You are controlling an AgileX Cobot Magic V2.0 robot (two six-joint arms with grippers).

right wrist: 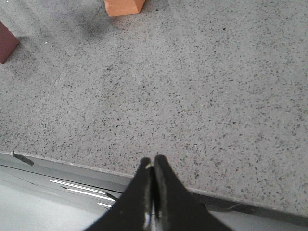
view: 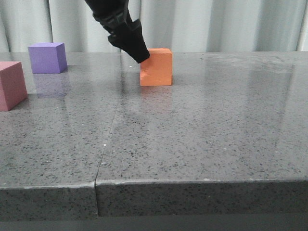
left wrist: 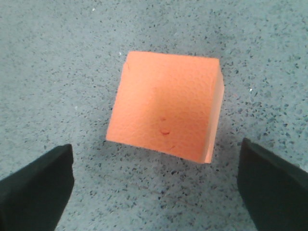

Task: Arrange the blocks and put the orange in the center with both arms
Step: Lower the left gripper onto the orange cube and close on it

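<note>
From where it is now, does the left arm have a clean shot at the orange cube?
Probably yes. The left gripper hangs just above the orange cube, jaws spread wider than it, bare table all around and nothing between them.

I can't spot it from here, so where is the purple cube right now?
In the front view the purple cube sits on the table's far left, behind the pink cube and left of the orange cube.
</note>
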